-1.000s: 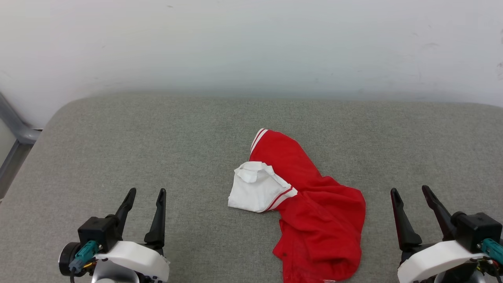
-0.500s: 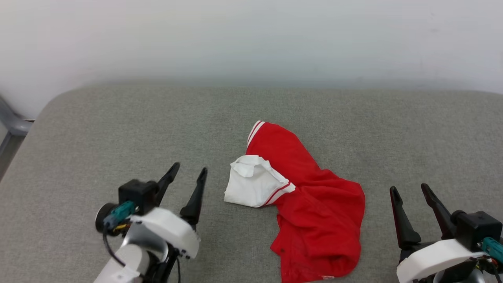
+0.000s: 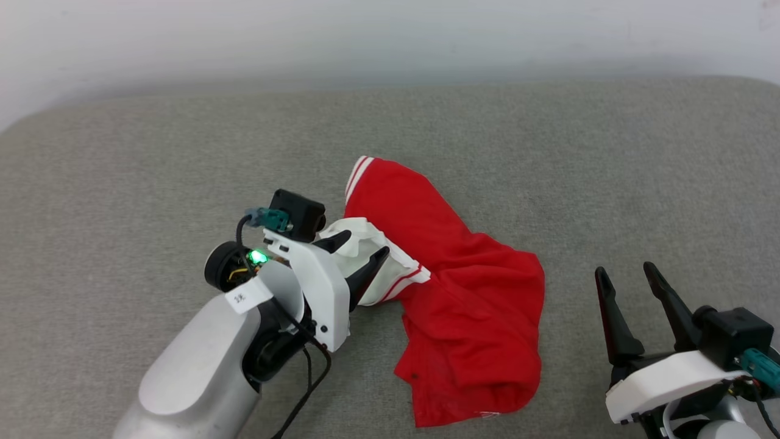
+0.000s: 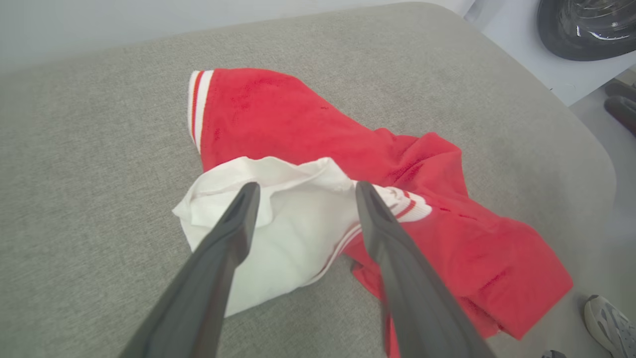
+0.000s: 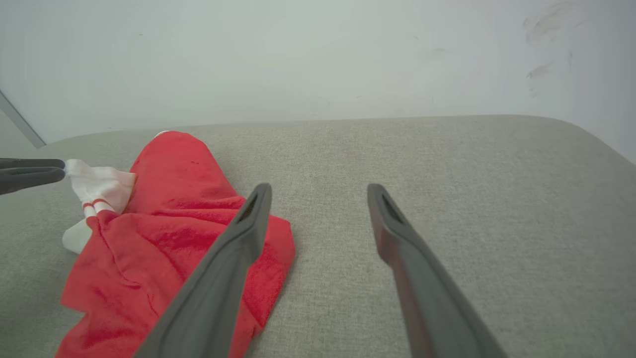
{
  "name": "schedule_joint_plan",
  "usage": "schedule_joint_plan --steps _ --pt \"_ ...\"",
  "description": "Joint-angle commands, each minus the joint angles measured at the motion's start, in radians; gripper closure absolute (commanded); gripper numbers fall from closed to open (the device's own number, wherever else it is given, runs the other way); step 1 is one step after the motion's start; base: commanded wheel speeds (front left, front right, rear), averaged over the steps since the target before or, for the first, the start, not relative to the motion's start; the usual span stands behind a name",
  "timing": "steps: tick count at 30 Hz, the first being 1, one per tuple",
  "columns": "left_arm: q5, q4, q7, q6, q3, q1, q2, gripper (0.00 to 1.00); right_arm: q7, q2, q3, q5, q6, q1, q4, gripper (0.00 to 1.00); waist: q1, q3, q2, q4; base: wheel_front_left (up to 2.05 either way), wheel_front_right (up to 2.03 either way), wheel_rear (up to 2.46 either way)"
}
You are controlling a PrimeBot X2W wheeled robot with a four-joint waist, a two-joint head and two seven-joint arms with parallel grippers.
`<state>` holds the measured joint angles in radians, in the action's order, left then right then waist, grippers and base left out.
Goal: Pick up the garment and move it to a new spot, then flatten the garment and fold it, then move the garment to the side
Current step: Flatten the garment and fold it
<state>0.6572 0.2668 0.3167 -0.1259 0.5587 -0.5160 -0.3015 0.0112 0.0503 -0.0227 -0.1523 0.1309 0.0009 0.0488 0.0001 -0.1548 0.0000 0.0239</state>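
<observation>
The garment point(image 3: 463, 292), a red jersey with a white sleeve point(image 3: 372, 268) and striped trim, lies crumpled on the grey cushion point(image 3: 152, 158). My left gripper point(image 3: 364, 246) hangs open over the white sleeve, one finger on each side of it; in the left wrist view the gripper point(image 4: 304, 187) straddles the sleeve point(image 4: 298, 223) with the red body point(image 4: 308, 119) beyond. My right gripper point(image 3: 621, 271) stands open at the lower right, apart from the garment. In the right wrist view the right gripper point(image 5: 318, 188) points over bare cushion, with the garment point(image 5: 169, 219) to its left.
A pale wall point(image 3: 390, 36) runs behind the cushion. The cushion's rounded right edge point(image 4: 586, 129) drops to the floor, where a shoe point(image 4: 608, 320) and a dark round object point(image 4: 586, 25) show. The left gripper's fingers point(image 5: 30, 171) show at the right wrist view's left edge.
My left arm has swung forward and right from the lower left until its open fingers reach over the white sleeve. The head camera has tilted down and shifted. The right gripper has sunk a little.
</observation>
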Motion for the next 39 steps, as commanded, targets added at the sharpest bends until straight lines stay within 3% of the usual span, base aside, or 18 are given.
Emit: schedule_joint_plan --steps 1,15,17,19,20,21,32,39 --pt "0.016 0.007 0.037 -0.004 0.017 -0.03 -0.015 0.0 0.011 0.0 0.007 -0.012 0.0 -0.022 -0.009 0.0 -0.0001 -0.032 0.0 0.029 0.0 0.0 0.0" --pt "0.121 0.091 0.255 -0.006 0.223 -0.171 -0.114 0.0 0.049 0.0 0.043 -0.048 0.0 -0.071 -0.069 0.0 -0.0001 -0.099 0.0 0.089 0.0 0.0 0.0" --pt "0.143 0.107 0.27 -0.006 0.25 -0.187 -0.122 0.51 0.053 0.0 0.05 -0.051 0.0 -0.079 -0.076 0.0 -0.0001 -0.104 0.0 0.095 0.0 0.0 0.0" --pt "0.162 0.121 0.273 -0.006 0.274 -0.194 -0.126 0.89 0.058 0.0 0.053 -0.054 0.0 -0.084 -0.081 0.0 -0.0001 -0.108 0.0 0.099 0.0 0.0 0.0" --pt "0.162 0.121 0.273 -0.006 0.274 -0.194 -0.126 0.89 0.058 0.0 0.053 -0.054 0.0 -0.084 -0.081 0.0 -0.0001 -0.108 0.0 0.099 0.0 0.0 0.0" --pt "0.169 0.131 0.269 -0.006 0.285 -0.197 -0.129 1.0 0.06 0.0 0.053 -0.057 0.0 -0.084 -0.085 0.0 -0.0001 -0.11 0.0 0.1 0.0 0.0 0.0" --pt "0.114 0.127 0.048 0.001 0.3 -0.256 -0.165 1.0 0.054 0.0 0.032 -0.062 0.0 -0.068 -0.107 0.0 -0.0001 -0.08 0.0 0.062 0.0 0.0 0.0" --pt "0.057 0.01 -0.115 0.082 0.251 -0.194 -0.227 1.0 0.033 0.0 0.008 -0.052 0.0 -0.055 -0.103 0.0 -0.0001 -0.034 0.0 0.001 0.0 0.0 0.0"
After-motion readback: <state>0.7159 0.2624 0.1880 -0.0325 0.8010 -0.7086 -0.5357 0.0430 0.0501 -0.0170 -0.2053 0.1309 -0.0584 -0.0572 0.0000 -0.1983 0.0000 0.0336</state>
